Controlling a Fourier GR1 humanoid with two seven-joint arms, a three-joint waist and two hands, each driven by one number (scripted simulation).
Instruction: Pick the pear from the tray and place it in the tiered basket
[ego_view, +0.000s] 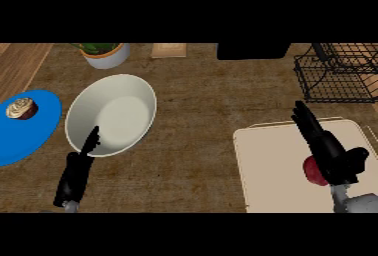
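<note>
A red pear (314, 171) lies on the beige tray (269, 165) at the lower right, and only its left side shows from under my right hand (328, 150). That hand lies over the pear with its fingers straight, pointing away from me, and its thumb out to the right, so it is open. The black wire tiered basket (336, 75) stands at the far right of the counter, beyond the tray. My left hand (76, 172) rests open at the lower left, its fingertips at the near rim of a white bowl.
The large white bowl (111, 115) sits left of centre. A blue plate (33, 130) at the left edge holds a cupcake (21, 108). A potted plant (107, 54), a small tan item (168, 50) and a black object (253, 50) line the back.
</note>
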